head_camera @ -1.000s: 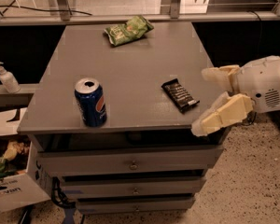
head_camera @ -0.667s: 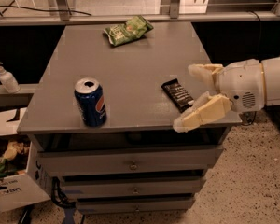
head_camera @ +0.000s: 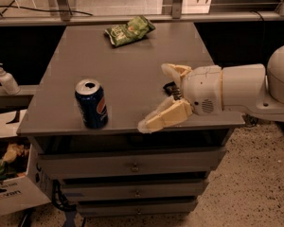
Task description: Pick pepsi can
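The pepsi can (head_camera: 91,103) stands upright near the front left edge of the grey cabinet top (head_camera: 128,65). It is dark blue with a round red-white-blue logo and an opened silver top. My gripper (head_camera: 155,96) reaches in from the right, low over the front right part of the top, with its two cream fingers spread wide and pointing left at the can. It is empty and a short gap to the right of the can. The near finger (head_camera: 164,118) hangs over the front edge.
A green crisp bag (head_camera: 128,30) lies at the back of the top. A flat black wrapper (head_camera: 170,87) is mostly hidden behind my gripper. A soap bottle (head_camera: 6,79) stands on a ledge at left. A cardboard box (head_camera: 12,183) sits on the floor at lower left.
My gripper has moved left across the front right of the cabinet top, over the black wrapper and closer to the can. The can has not moved.
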`<state>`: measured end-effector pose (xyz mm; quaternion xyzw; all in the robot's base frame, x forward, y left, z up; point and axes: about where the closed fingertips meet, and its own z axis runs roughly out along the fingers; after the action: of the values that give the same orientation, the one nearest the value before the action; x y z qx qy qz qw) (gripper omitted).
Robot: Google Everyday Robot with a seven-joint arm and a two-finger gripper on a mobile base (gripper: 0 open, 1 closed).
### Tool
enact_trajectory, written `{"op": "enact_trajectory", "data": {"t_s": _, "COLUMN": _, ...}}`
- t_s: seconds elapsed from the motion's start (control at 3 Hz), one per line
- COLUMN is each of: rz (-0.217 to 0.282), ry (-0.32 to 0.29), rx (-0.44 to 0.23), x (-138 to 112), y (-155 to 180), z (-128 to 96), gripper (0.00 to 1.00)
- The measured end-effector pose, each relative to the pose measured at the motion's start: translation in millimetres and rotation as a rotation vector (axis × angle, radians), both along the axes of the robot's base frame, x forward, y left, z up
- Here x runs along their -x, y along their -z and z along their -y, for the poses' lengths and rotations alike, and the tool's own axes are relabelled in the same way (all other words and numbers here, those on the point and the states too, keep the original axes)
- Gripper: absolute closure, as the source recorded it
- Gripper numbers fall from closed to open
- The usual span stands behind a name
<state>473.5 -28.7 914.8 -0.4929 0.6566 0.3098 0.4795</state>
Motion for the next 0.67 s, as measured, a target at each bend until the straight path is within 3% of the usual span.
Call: {"op": "enact_trajectory", "data": {"t_s": 0.67, "rz": 0.054, "ry": 0.018, "rx": -0.030, "x": -7, "y": 20, "z": -39, "gripper": 0.00}}
